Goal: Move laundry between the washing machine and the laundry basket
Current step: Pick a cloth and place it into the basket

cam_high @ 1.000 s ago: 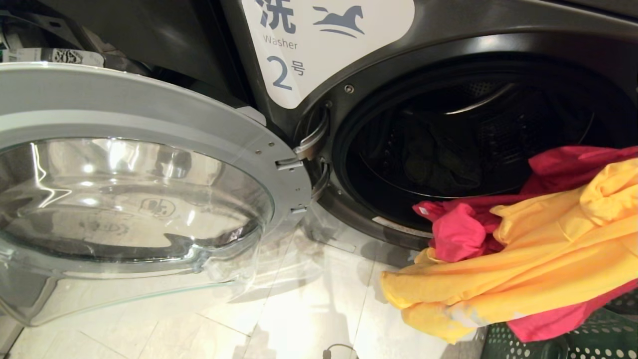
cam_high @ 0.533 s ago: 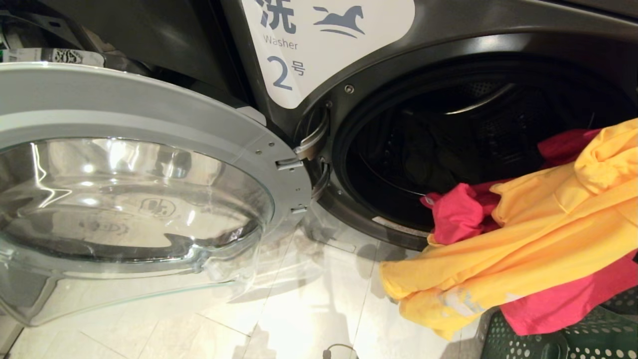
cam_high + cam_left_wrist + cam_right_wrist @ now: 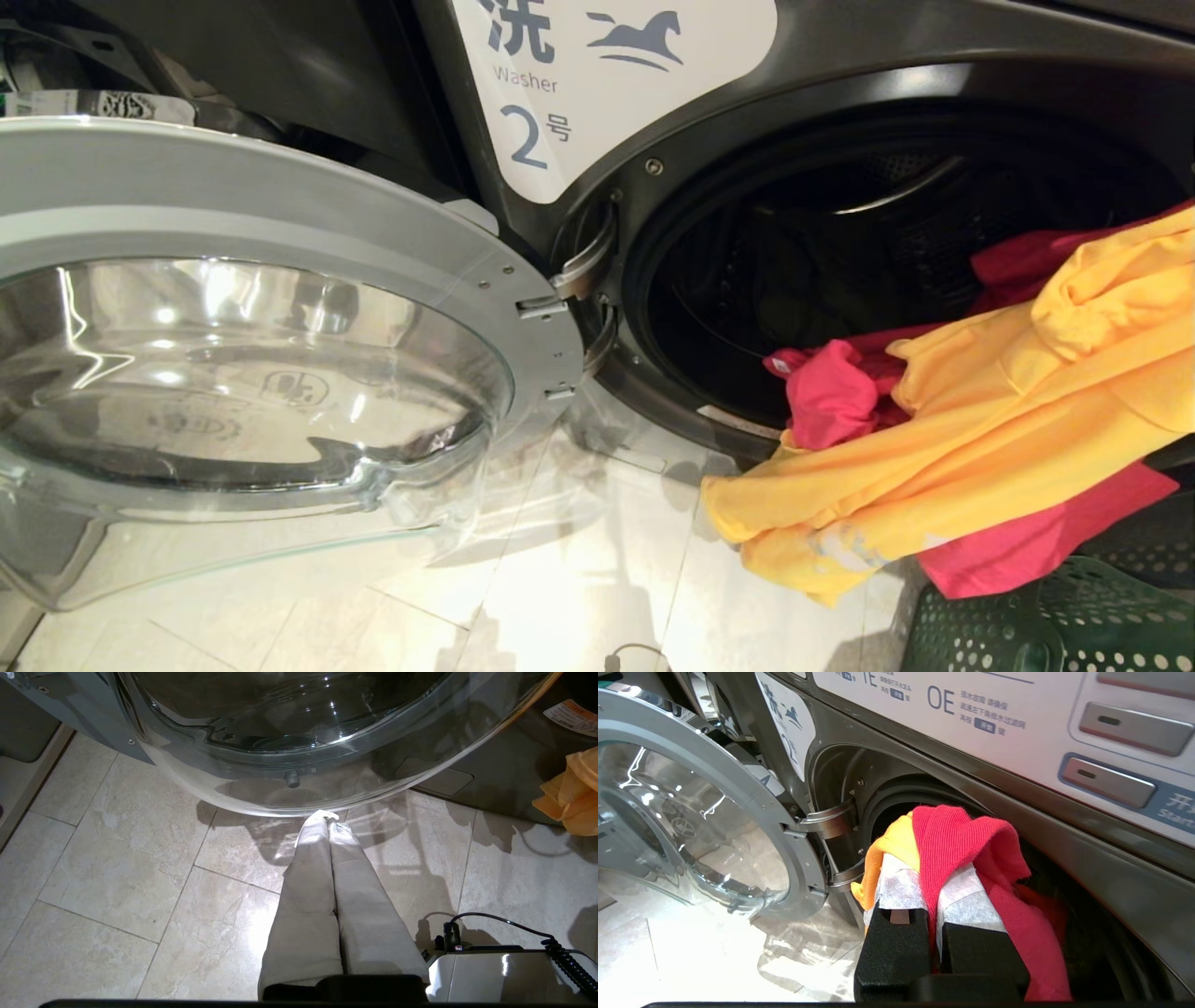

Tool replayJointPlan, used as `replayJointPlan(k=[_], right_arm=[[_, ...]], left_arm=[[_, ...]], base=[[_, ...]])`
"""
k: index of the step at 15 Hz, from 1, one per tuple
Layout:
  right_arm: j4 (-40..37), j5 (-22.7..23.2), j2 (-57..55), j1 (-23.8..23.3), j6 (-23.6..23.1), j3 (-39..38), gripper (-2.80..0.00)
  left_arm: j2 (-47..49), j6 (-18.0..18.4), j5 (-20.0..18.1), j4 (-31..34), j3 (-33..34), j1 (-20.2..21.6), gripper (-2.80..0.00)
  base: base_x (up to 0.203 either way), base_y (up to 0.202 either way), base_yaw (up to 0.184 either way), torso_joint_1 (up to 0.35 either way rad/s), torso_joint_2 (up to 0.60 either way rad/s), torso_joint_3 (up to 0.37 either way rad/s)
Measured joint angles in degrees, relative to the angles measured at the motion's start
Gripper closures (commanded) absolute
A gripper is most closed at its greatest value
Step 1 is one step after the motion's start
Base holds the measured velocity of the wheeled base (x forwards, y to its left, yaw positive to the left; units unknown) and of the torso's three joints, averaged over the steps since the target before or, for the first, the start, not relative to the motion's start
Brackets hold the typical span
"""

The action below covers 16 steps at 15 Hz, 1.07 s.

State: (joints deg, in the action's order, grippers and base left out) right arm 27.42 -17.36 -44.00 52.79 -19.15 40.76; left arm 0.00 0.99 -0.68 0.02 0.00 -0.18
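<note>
We see the laundry as a bunched pair of soft garments hanging at the mouth of the washing machine (image 3: 840,103). The mustard yellow garment (image 3: 980,439) drapes in long diagonal folds, its lower edge hanging over the floor just in front of the door opening, with a pale worn print near the hem. The red-pink garment (image 3: 831,392) shows in three places: a crumpled lobe poking out on the left of the yellow one, a darker band behind it against the dark drum, and a flap hanging below it above the laundry basket (image 3: 1018,625). In the right wrist view the red-pink cloth has a fine ribbed knit.

The right gripper (image 3: 931,891) pinches both garments: its white-padded fingers (image 3: 901,889) are pressed together on the red-pink fabric, which folds over the tips, with the yellow bunched on one side. It is held right before the drum opening.

The basket (green, perforated all over with round holes) sits on the floor at the lower right, below the hanging cloth. The machine is dark grey with a white label bearing a horse logo and the number 2; its chrome-rimmed glass door (image 3: 252,364) stands swung wide open to the left. The drum inside is dark.

The left gripper (image 3: 327,819) points at the pale tiled floor (image 3: 117,872) below the door, its fingers closed together and empty.
</note>
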Motion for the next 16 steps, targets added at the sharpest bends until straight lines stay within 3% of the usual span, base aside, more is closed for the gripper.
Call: replayJointPlan(k=[8, 10, 16], right_arm=[[0.1, 1.6, -1.1, 0.0, -0.2, 1.5, 0.00], [0.1, 4.1, -0.4, 0.0, -0.3, 1.5, 0.00], [0.0, 4.6, 0.4, 0.0, -1.3, 1.2, 0.00]], left_arm=[[0.0, 0.0, -0.1, 0.0, 0.0, -0.1, 0.00], [0.0, 0.0, -0.1, 0.0, 0.0, -0.1, 0.00], [0.0, 0.0, 0.0, 0.0, 0.0, -0.1, 0.00]], base=[[0.000, 0.000, 0.000, 0.000, 0.00, 0.012], [0.000, 0.000, 0.000, 0.002, 0.00, 0.163], [0.000, 0.000, 0.000, 0.001, 0.00, 0.197]])
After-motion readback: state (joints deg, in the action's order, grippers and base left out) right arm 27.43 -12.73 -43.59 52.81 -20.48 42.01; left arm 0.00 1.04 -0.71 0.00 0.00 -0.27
